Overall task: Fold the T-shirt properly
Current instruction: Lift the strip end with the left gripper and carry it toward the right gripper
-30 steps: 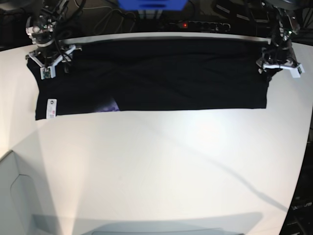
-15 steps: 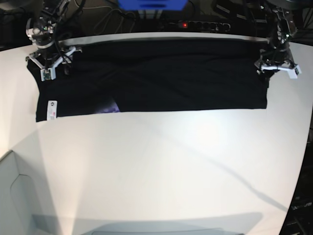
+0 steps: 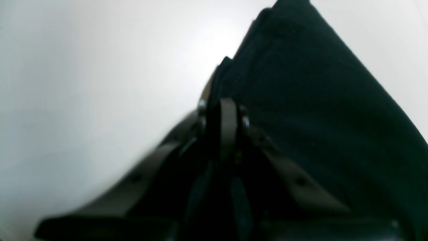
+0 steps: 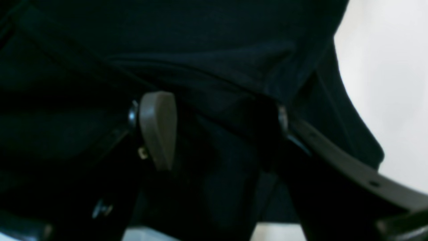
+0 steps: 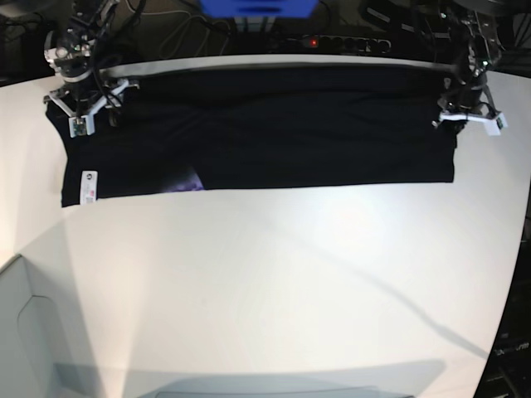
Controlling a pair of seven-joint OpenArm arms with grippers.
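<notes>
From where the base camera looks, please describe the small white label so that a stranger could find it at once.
Look at the white table; along its far edge lies a wide black T-shirt. Follow the shirt's near edge to that view's left corner: the label sits there, beside a purplish patch. It is the only white rectangle lying flat on the black cloth.

I see a white table (image 5: 274, 282) filling most of the base view. At twelve o'clock, beyond its far edge, sits a blue box (image 5: 257, 7), with a black power strip (image 5: 336, 41) showing a red light just beside it at one o'clock.
</notes>
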